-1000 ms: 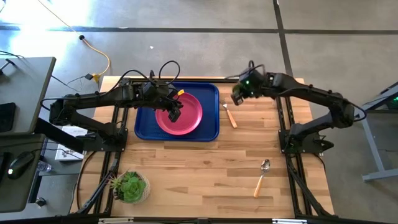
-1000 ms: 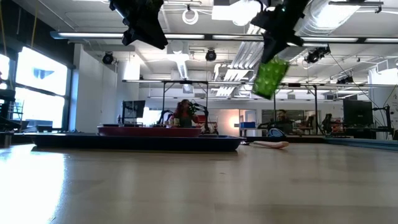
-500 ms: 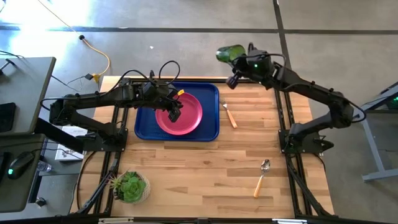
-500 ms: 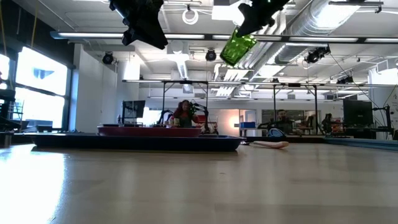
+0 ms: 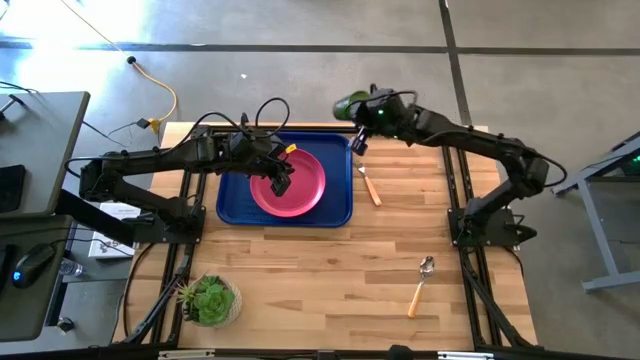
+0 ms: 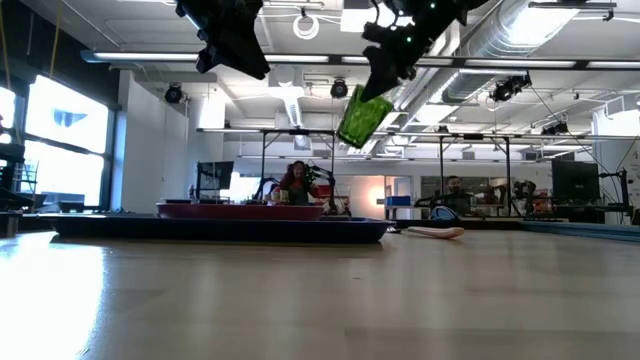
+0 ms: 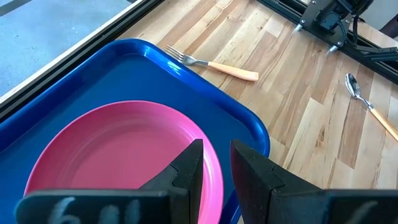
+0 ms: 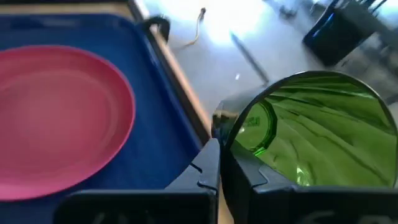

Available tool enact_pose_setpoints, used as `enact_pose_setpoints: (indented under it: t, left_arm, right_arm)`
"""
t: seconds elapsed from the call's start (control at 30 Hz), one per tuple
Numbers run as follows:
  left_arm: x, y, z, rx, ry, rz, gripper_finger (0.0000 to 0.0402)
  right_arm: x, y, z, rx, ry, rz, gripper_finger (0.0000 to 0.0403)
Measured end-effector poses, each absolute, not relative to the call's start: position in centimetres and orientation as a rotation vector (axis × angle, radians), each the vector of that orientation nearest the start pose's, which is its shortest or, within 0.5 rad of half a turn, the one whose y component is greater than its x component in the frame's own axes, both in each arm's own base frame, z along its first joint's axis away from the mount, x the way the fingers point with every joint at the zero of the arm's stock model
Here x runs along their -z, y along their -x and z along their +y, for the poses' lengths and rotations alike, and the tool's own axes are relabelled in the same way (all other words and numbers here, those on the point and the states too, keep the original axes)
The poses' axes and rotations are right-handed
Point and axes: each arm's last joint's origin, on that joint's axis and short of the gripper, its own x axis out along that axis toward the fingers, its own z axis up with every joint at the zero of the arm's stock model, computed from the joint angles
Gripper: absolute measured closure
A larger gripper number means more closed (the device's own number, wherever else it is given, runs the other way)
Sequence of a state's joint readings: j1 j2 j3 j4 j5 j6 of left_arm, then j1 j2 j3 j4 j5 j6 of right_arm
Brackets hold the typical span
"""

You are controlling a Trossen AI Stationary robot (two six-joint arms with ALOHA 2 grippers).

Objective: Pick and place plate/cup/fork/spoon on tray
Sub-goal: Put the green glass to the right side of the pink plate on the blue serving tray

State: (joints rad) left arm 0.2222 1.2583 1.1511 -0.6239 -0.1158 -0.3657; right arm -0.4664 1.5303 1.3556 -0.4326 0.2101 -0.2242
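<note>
Cup (image 5: 351, 104) — nearer tray (image 5: 232, 205) corner

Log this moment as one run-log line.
right gripper: shut on translucent green cup, aloft near blue tray | left gripper: above pink plate

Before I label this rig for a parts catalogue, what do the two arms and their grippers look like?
Both arms are matte black, built of slim jointed links on dark frame bases. Black cables loop above the left gripper. A green light glows near the right gripper. The fingers are flat, dark and angular.
</note>
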Motion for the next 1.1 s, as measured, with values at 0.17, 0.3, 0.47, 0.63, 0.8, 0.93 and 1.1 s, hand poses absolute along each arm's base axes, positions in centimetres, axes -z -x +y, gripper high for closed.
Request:
enact_pose_setpoints:
  t: [0.17, 0.3, 0.47, 0.63, 0.8, 0.93, 1.1]
  left_arm:
    - [-32.4, -25.4, 6.1, -0.454, 0.385, 0.667, 0.0332]
    - [-32.4, -25.4, 6.1, -0.454, 0.385, 0.667, 0.0332]
    - [-32.4, -25.4, 6.1, -0.453, 0.384, 0.667, 0.0332]
    - [-32.4, -25.4, 6.1, -0.455, 0.384, 0.667, 0.0332]
    - [-32.4, -25.4, 6.1, -0.455, 0.384, 0.667, 0.0332]
    - [-32.4, -25.4, 6.1, -0.456, 0.383, 0.667, 0.0332]
    - [-32.4, -25.4, 6.1, -0.457, 0.382, 0.666, 0.0332]
  right_arm:
    - [-30.8, -31.0, -16.0, 0.582, 0.019, 0.75, 0.0403]
    - [-29.5, -31.9, -15.7, 0.551, 0.013, 0.8, 0.0403]
    - [-29.9, -33.2, -15.6, 0.438, 0.059, 0.908, 0.0403]
    - [-30.9, -35.1, -16.5, 0.398, 0.106, 1.025, 0.0403]
    - [-30.9, -36.8, -17.1, 0.364, 0.09, 1.098, 0.0403]
    - [-29.8, -37.6, -16.9, 0.311, 0.065, 1.134, 0.0403]
    - [-28.4, -38.6, -16.2, 0.276, 0.071, 1.167, 0.0403]
